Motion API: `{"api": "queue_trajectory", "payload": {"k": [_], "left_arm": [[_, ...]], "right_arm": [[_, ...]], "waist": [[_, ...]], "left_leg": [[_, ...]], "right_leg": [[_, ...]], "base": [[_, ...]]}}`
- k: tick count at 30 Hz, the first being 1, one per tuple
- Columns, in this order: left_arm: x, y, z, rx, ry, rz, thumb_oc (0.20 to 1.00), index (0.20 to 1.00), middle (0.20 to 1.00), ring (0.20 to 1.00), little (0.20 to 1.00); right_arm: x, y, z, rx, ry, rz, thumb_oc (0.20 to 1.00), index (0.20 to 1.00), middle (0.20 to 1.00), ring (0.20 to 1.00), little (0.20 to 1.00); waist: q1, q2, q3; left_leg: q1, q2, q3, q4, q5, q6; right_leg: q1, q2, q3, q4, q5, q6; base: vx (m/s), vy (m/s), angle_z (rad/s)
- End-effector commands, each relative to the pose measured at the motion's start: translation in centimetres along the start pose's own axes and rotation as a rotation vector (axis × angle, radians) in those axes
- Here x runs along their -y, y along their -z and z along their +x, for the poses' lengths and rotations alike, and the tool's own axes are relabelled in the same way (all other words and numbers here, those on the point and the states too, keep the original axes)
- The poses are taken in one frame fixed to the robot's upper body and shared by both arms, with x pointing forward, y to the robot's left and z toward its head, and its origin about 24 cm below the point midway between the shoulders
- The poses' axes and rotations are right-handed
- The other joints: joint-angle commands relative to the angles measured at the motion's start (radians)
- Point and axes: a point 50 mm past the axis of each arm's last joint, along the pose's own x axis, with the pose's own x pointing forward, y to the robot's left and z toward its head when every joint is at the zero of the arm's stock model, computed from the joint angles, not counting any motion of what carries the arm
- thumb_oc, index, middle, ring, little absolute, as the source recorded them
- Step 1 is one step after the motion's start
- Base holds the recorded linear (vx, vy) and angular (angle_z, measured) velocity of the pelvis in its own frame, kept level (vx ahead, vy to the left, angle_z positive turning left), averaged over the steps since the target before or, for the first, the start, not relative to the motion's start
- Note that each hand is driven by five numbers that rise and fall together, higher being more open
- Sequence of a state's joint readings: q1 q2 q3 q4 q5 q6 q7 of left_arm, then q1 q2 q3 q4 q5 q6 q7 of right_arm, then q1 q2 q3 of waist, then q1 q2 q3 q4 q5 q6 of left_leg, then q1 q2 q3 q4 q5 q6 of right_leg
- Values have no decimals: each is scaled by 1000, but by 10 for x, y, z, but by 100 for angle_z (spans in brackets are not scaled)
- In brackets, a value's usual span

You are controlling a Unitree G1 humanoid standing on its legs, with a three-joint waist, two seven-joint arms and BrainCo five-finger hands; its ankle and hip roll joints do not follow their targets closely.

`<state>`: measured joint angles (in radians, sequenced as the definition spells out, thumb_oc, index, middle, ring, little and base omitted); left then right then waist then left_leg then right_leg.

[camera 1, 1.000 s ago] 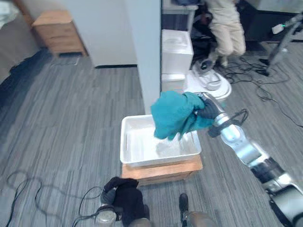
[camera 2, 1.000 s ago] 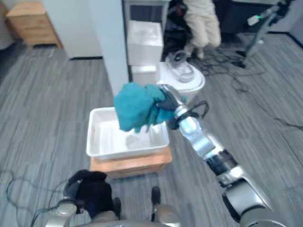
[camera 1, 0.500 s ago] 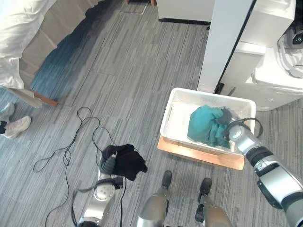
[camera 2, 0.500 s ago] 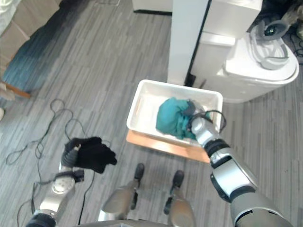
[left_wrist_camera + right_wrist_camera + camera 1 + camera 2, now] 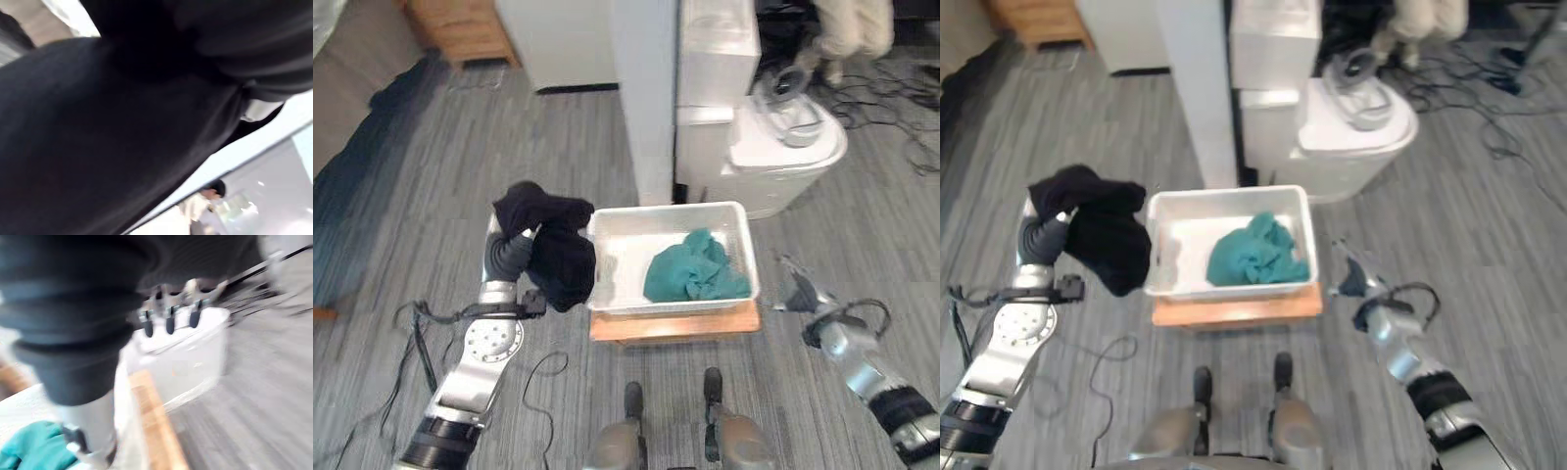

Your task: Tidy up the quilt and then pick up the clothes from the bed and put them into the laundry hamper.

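Since the earlier frames the teal garment (image 5: 695,271) had left the right hand and ended up lying crumpled inside the white hamper tub (image 5: 607,250), toward its right half. Meanwhile the black garment (image 5: 553,250), which had been down low by the floor, had come up and now hung just left of the tub, its lower part drooping against the tub's left wall.

That black cloth was bunched in the left hand (image 5: 514,250), whose fingers were wrapped in it; the left wrist view was mostly dark fabric (image 5: 112,137), so the grip looked closed on it.

Off to the right of the tub, a little apart from it, was the right hand (image 5: 800,292), holding nothing. In its own wrist view the fingers (image 5: 168,322) were stretched out fairly straight, with the tub's corner and a bit of teal below.

The tub sat on a low wooden stand (image 5: 675,326) on grey striped flooring (image 5: 431,196). Behind the tub stood a white pillar (image 5: 641,98) and a white round-topped appliance (image 5: 783,147), with a wooden cabinet (image 5: 460,24) further back left.
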<state>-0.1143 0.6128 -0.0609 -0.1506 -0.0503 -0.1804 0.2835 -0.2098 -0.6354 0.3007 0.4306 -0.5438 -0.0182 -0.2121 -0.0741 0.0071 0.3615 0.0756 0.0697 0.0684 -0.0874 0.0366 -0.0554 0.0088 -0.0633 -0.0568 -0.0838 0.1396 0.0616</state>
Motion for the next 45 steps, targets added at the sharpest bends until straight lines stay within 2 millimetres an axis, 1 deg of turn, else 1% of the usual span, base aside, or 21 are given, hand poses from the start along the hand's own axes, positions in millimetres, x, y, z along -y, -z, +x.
{"api": "queue_trajectory", "payload": {"k": [1,4,5,6,8,13,15,16,17,18,19,24,25,26,29,34,37,38,40,42,45], "left_arm": [[9,-25,21,182,-47,33,200,200,200,200,200],[21,-32,30,210,-29,17,200,200,200,200,200],[22,-32,31,211,-29,16,200,200,200,200,200],[30,-33,34,208,-15,-2,200,200,200,200,200],[42,-28,33,179,16,-11,200,200,200,200,200],[59,-13,29,105,80,30,200,200,200,200,200],[65,4,25,25,112,70,200,200,200,200,200],[65,4,25,25,111,70,200,200,200,200,200],[67,24,20,-70,120,99,200,200,200,200,200],[68,24,20,-69,120,99,200,200,200,200,200],[67,44,14,-169,115,135,200,200,200,200,200],[55,83,0,-378,72,146,200,200,200,200,200],[54,92,-5,-438,61,131,416,416,416,416,416],[56,101,-8,-499,52,102,1000,1000,1000,1000,1000],[56,115,-24,-610,37,-42,1000,1000,1000,1000,1000],[39,114,-26,-600,-127,-262,1000,1000,1000,1000,1000],[23,111,-29,-564,-211,-301,1000,1000,1000,1000,1000],[22,112,-29,-565,-212,-302,1000,1000,1000,1000,1000],[2,111,-36,-542,-263,-263,1000,1000,1000,1000,1000],[-3,112,-42,-551,-278,-239,1000,1000,1000,1000,1000],[-13,131,-72,-673,-362,-224,1000,1000,1000,1000,1000]], "right_arm": [[-2,-6,-5,74,-9,-43,1000,1000,1000,1000,1000],[-4,-8,-7,77,-2,-32,1000,1000,1000,1000,1000],[-3,-7,-7,76,-1,-32,1000,1000,1000,1000,1000],[-4,-11,-7,89,0,-29,1000,1000,1000,1000,1000],[-8,-14,-8,97,-8,-23,1000,1000,1000,1000,1000],[-11,-23,-5,119,-14,-15,1000,1000,1000,1000,1000],[-13,-24,-4,113,-19,-10,1000,1000,1000,1000,1000],[-13,-24,-4,113,-19,-10,1000,1000,1000,1000,1000],[-16,-22,-4,92,-22,-3,1000,1000,1000,1000,1000],[-15,-22,-3,91,-21,-2,1000,1000,1000,1000,1000],[-19,-20,-4,60,-18,19,1000,1000,1000,1000,1000],[-39,-13,-11,-33,-74,123,1000,1000,1000,1000,1000],[-45,-9,-14,-62,-97,142,1000,1000,1000,1000,1000],[-50,-8,-15,-77,-117,159,1000,1000,1000,1000,1000],[-64,-1,-22,-130,-171,180,1000,1000,1000,1000,1000],[-71,8,-33,-188,-204,282,1000,1000,1000,1000,1000],[-76,20,-44,-238,-228,317,1000,1000,1000,1000,1000],[-76,21,-44,-238,-229,317,1000,1000,1000,1000,1000],[-83,34,-55,-312,-248,359,1000,1000,1000,1000,1000],[-88,39,-60,-347,-258,377,1000,1000,1000,1000,1000],[-99,47,-70,-428,-272,437,1000,1000,1000,1000,1000]], "waist": [[-54,5,-159],[-87,8,-168],[-85,9,-167],[-104,10,-172],[-119,12,-172],[-125,5,-164],[-122,-3,-154],[-121,-3,-154],[-114,-13,-137],[-113,-13,-138],[-105,-26,-112],[-82,-47,-68],[-82,-48,-66],[-84,-50,-67],[-89,-49,-74],[-107,-37,-90],[-107,-27,-106],[-108,-27,-106],[-99,-17,-122],[-97,-15,-127],[-89,-9,-142]], "left_leg": [[11,78,61,0,-24,-77],[34,83,83,0,-31,-77],[36,83,84,0,-31,-77],[48,88,95,0,-34,-77],[59,90,110,0,-38,-77],[61,86,122,0,-45,-70],[53,84,125,1,-44,-68],[52,84,126,1,-43,-67],[39,84,125,0,-40,-67],[36,83,126,1,-40,-66],[12,84,123,1,-33,-66],[-63,87,120,0,-7,-68],[-71,88,123,0,-4,-69],[-81,90,127,0,-1,-71],[-85,96,140,0,-1,-77],[-53,99,148,0,-8,-83],[-25,93,143,0,-17,-84],[-23,92,143,0,-17,-83],[-3,85,134,0,-22,-82],[4,82,129,0,-26,-81],[18,75,122,0,-32,-79]], "right_leg": [[33,-43,30,63,-189,86],[43,-37,51,58,-191,83],[44,-37,53,57,-191,83],[48,-36,65,54,-190,82],[52,-34,79,49,-188,83],[34,-28,109,48,-177,90],[20,-25,115,51,-172,92],[18,-25,115,52,-172,93],[0,-24,117,55,-168,94],[-3,-24,117,56,-168,94],[-32,-21,117,61,-161,95],[-103,-14,106,75,-143,96],[-108,-14,101,73,-139,96],[-112,-14,98,67,-134,98],[-111,-14,96,51,-127,100],[-79,-21,102,45,-132,95],[-45,-29,99,42,-142,93],[-43,-29,99,41,-142,93],[-17,-38,94,43,-150,92],[-7,-40,90,43,-154,92],[12,-47,82,42,-161,93]], "base": [[43,6,-45],[14,6,-26],[32,11,-29],[40,10,-23],[23,10,-26],[-14,9,-26],[-33,3,-10],[-72,4,-7],[-50,5,-9],[-125,1,-11],[-131,-14,-11],[-110,-2,2],[-35,12,4],[0,0,0],[21,22,-2],[31,23,-2],[58,9,1],[52,0,2],[51,-6,6],[30,-2,7],[50,-1,15]]}}
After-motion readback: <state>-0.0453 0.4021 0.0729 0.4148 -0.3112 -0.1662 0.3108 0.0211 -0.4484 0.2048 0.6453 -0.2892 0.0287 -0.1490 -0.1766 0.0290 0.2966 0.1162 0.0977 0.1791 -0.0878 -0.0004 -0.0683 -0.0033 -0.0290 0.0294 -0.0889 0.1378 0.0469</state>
